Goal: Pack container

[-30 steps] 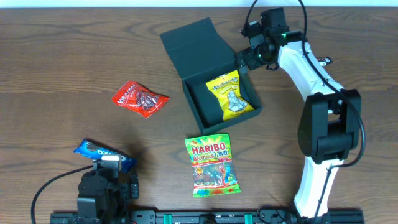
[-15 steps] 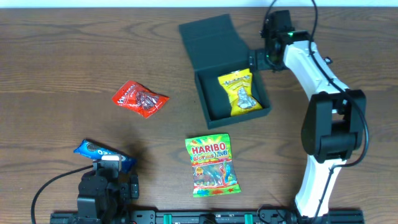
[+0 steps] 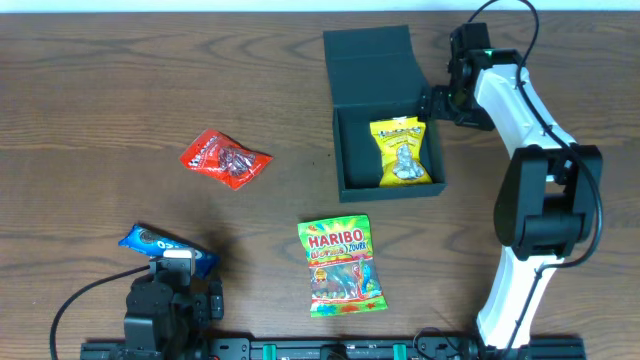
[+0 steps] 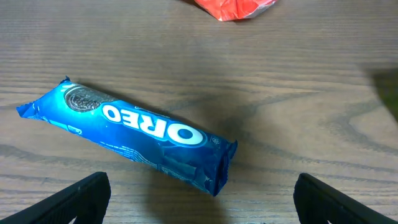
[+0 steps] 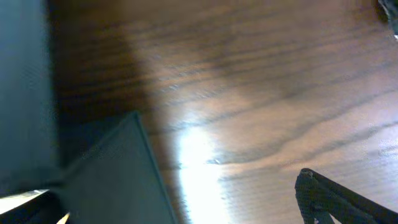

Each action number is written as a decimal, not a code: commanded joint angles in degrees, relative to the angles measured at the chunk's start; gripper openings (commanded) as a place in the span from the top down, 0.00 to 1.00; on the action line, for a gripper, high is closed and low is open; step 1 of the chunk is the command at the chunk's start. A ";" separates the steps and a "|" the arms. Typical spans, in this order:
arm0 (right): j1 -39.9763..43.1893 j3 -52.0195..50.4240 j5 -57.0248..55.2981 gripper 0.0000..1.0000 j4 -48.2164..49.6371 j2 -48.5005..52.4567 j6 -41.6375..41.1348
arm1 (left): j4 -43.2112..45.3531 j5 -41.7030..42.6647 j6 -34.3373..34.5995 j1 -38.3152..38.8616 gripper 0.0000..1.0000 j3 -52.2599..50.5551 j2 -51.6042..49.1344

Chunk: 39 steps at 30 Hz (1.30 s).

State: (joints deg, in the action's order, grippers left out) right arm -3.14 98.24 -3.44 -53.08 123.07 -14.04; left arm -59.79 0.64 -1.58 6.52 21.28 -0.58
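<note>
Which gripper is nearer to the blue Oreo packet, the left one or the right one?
Left. The left gripper hangs open, with the Oreo packet lying just ahead of its fingers. The right gripper is far away, open beside the dark box on the other side.

overhead: top-down, far | 2 wrists: close-up | shared: Oreo packet (image 3: 167, 250), container (image 3: 372, 65)

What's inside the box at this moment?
One yellow packet lies in the right half of the open box; the left half of its floor is bare. Whatever might be under the packet is covered.
</note>
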 commanded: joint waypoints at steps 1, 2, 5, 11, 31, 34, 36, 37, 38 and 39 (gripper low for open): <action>-1.31 0.24 4.92 0.01 1.31 -2.29 1.07 | -1.42 -0.63 -0.81 -0.09 0.05 -1.55 0.35; -1.46 0.39 5.46 0.01 1.62 -3.61 1.25 | -1.42 -0.63 -0.81 -0.09 0.05 -1.55 0.35; -1.90 0.44 5.31 0.01 1.90 -8.39 1.29 | -1.42 -0.61 -0.81 -0.09 0.05 -1.55 0.35; -3.37 0.44 5.33 0.01 -1.84 -18.97 1.25 | -1.42 -0.61 -0.81 -0.09 0.05 -1.55 0.35; -8.74 -12.76 -0.85 0.01 -16.55 -49.83 2.10 | -1.42 -0.63 -0.81 -0.09 0.05 -1.55 0.35; -8.74 -19.63 -1.07 0.01 -15.58 -56.50 2.12 | -1.42 -0.61 -0.81 -0.09 0.05 -1.55 0.35; -8.74 -23.21 -1.27 0.01 -14.64 -60.33 2.54 | -1.42 -0.61 -0.81 -0.09 0.05 -1.55 0.35; -8.74 -24.55 -1.27 0.01 -14.27 -61.99 2.54 | -1.42 -0.61 -0.81 -0.09 0.05 -1.55 0.35; -8.74 -25.49 -1.25 0.01 -14.05 -63.45 2.49 | -1.42 -0.63 -0.81 -0.09 0.05 -1.55 0.35; -8.74 -25.99 -1.20 0.01 -13.97 -64.30 2.36 | -1.42 -0.61 -0.81 -0.09 0.05 -1.55 0.35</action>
State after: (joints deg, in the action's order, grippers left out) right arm -11.40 73.71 -3.77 -67.64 61.12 -12.53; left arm -59.79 0.64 -1.58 6.52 21.28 -0.58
